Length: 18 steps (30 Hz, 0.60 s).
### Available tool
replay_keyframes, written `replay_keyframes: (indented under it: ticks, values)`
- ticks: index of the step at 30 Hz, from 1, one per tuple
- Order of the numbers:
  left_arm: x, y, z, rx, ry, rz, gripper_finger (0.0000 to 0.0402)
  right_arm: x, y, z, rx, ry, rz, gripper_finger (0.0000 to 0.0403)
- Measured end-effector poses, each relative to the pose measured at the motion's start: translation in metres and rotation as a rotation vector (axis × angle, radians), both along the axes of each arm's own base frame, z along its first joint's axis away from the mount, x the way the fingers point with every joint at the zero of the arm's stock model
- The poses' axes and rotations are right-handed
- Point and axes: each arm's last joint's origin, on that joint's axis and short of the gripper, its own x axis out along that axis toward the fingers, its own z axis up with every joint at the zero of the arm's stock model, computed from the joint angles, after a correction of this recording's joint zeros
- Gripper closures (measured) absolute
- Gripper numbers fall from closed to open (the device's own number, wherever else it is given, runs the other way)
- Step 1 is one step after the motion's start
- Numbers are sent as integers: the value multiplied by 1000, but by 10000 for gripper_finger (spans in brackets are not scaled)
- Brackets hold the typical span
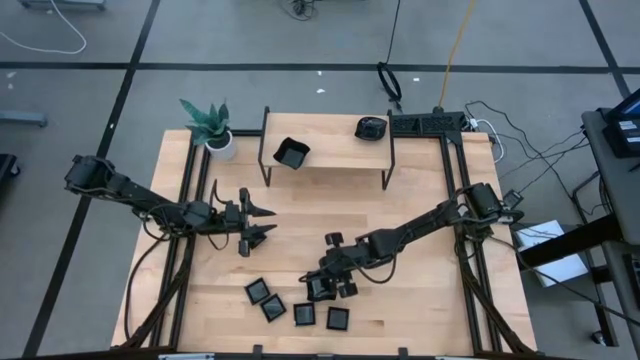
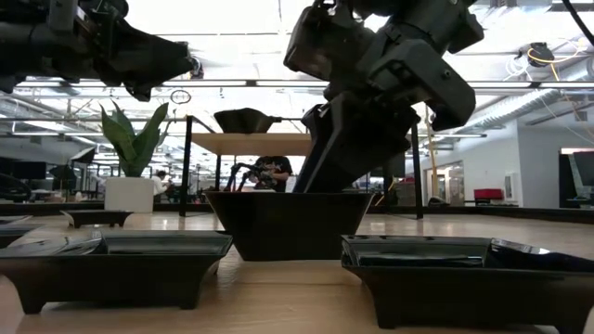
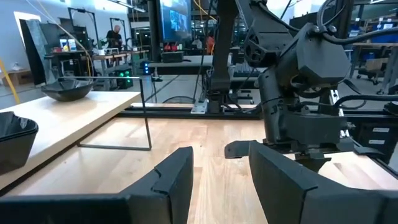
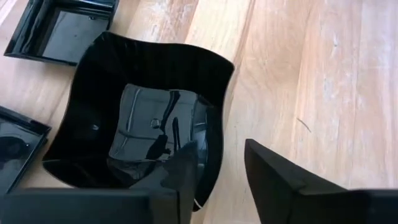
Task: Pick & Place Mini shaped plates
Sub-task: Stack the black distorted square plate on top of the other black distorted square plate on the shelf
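The right gripper (image 1: 322, 288) was down at the near side of the wooden counter (image 1: 420, 290), over a wavy-edged black plate (image 4: 134, 121) that sat on the wood. In the right wrist view one of its fingers (image 4: 186, 171) lay over the inside of that plate and the other stood outside the rim on the bare wood, so the jaws straddled the plate's edge, partly open; whether they had already pinched the rim could not be told. Around it lay flat square plates: four showed from above, at (image 1: 259, 292), (image 1: 273, 309), (image 1: 304, 315) and (image 1: 338, 319), near one another in a loose row along the counter's near edge. The low view showed the wavy-edged plate (image 2: 288, 223) standing upright on the counter under the right arm, between two shallow square plates nearer the camera. The left gripper (image 1: 262, 222) hung above the middle-left of the counter, well apart from the plates, its jaws partly open with nothing between them. On the raised shelf (image 1: 330, 150) at the far side sat a deep square-rimmed plate (image 1: 291, 153) toward the left and a rounded one (image 1: 370, 127) toward the right. A potted green plant (image 1: 208, 122) stood at the far left corner.
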Motion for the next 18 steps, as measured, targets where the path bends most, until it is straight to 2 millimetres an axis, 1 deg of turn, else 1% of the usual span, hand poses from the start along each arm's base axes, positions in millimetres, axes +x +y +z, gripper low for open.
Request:
replay_keyframes:
  ticks: [5, 10, 14, 18]
  values:
    - [0, 0, 0, 0, 0, -1, 241, 0, -1, 0, 1, 0, -2, 318]
    - [0, 0, 0, 0, 0, -1, 240, 0, -1, 0, 2, 10, 1, 342]
    - [0, 0, 0, 0, 0, -1, 241, -1, -1, -1, 1, 15, 1, 349]
    - [0, 0, 0, 0, 0, -1, 241, -1, -1, -1, -1, 18, 2, 346]
